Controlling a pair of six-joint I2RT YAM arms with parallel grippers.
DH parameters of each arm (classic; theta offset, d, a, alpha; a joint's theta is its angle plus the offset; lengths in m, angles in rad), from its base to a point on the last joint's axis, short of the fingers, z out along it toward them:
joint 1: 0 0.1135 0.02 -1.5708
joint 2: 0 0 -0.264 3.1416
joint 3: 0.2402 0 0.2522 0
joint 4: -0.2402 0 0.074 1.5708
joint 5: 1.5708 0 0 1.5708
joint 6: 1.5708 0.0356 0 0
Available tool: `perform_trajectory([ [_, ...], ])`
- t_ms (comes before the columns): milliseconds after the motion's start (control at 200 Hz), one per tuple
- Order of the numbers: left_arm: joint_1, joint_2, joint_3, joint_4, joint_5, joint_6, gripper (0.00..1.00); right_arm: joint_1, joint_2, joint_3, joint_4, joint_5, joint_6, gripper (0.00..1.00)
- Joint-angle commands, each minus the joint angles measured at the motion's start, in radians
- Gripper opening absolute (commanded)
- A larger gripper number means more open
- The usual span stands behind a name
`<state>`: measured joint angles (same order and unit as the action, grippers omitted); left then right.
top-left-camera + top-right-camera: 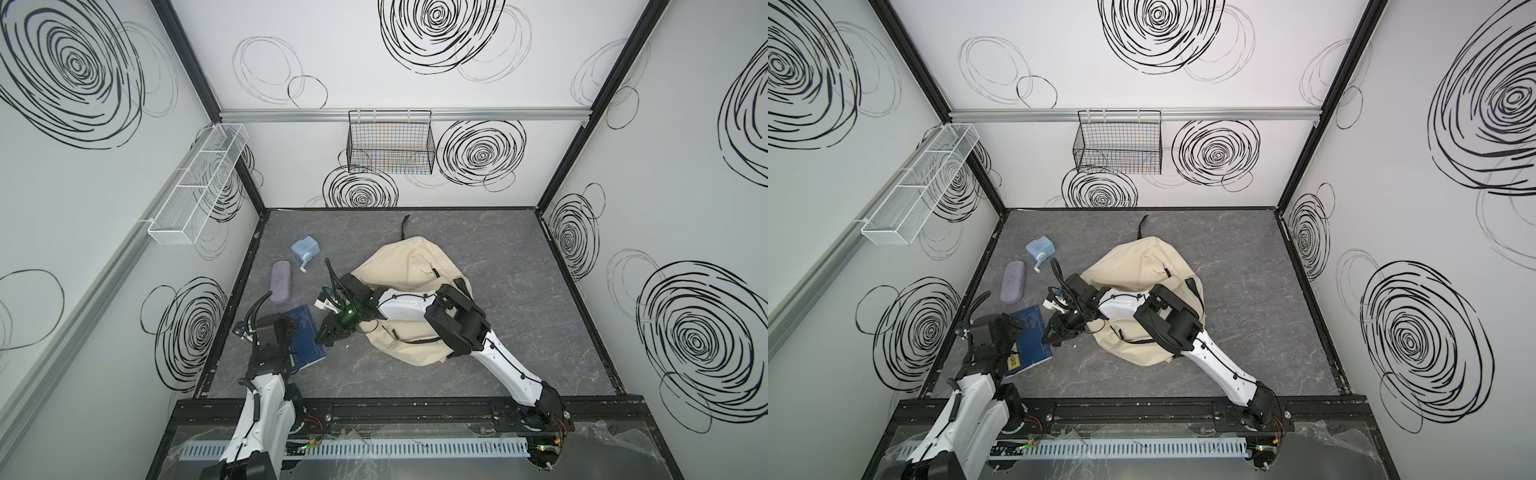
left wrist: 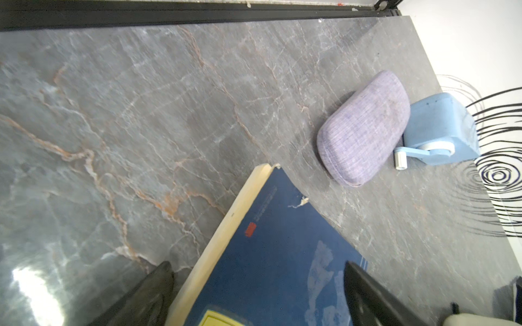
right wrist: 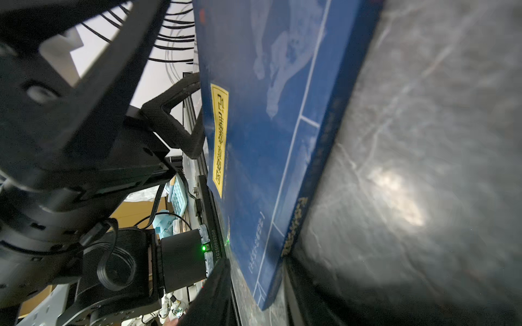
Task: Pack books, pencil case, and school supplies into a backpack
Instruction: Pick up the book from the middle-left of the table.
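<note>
Backpack, top views: the backpack point(image 1: 415, 274) is lying slumped in the middle of the table point(image 1: 498, 374), and the right arm is reaching across it.
Book, top views: the book point(image 1: 309, 332), navy blue, is lying on the table to the left of the backpack and apart from it, towards the front edge.
Pencil case, top views: the pencil case point(image 1: 281, 282) is lying behind the book.
Sharpener, top views: the sharpener point(image 1: 305, 249) is standing just behind the pencil case, its crank pointing forward.
Left gripper, top views: the left gripper point(image 1: 293, 336) is hanging over the left part of the book.
Right gripper, top views: the right gripper point(image 1: 326, 338) is pointing down at the book's right edge.
Left gripper, left wrist view: the jaws are standing wide. One finger point(image 2: 147, 293) is hanging over bare table and the other over the cover. The book's cream page edge is running between them, and nothing is being held.
Pencil case and sharpener, left wrist view: both are lying beyond the book, just beside each other.
Right gripper, right wrist view: the fingers are standing partway apart on either side of the book's spine corner. A strip of table is showing between one finger point(image 3: 209, 299) and the cover. I cannot tell whether they are pinching the book.
</note>
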<state>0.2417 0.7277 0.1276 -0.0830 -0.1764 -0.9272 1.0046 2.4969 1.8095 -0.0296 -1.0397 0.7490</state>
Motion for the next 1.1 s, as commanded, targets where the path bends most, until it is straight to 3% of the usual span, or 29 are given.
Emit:
perform_trajectory([
  [0,-0.075,-0.005,-0.043,-0.137,0.164,-0.117,0.96,0.001,-0.082,-0.039,0.024,0.087,0.019,0.35],
  [290,-0.326,0.02,-0.023,-0.128,0.112,-0.273,0.96,-0.077,-0.177,-0.238,-0.025,0.216,-0.005,0.37],
  [440,-0.439,0.06,-0.029,-0.085,0.093,-0.341,0.96,-0.08,-0.178,-0.248,-0.098,0.309,-0.043,0.42],
  [525,-0.477,0.097,-0.028,-0.064,0.087,-0.355,0.96,-0.071,-0.156,-0.232,-0.09,0.277,-0.023,0.42],
  [660,-0.508,0.137,-0.035,-0.035,0.087,-0.366,0.96,-0.053,-0.153,-0.258,0.116,0.138,0.122,0.42],
  [860,-0.503,0.124,-0.061,-0.015,0.103,-0.367,0.96,-0.059,-0.2,-0.262,0.273,0.01,0.197,0.39],
  [1096,-0.498,0.082,-0.076,-0.047,0.088,-0.374,0.96,-0.079,-0.291,-0.307,0.281,0.018,0.189,0.34],
])
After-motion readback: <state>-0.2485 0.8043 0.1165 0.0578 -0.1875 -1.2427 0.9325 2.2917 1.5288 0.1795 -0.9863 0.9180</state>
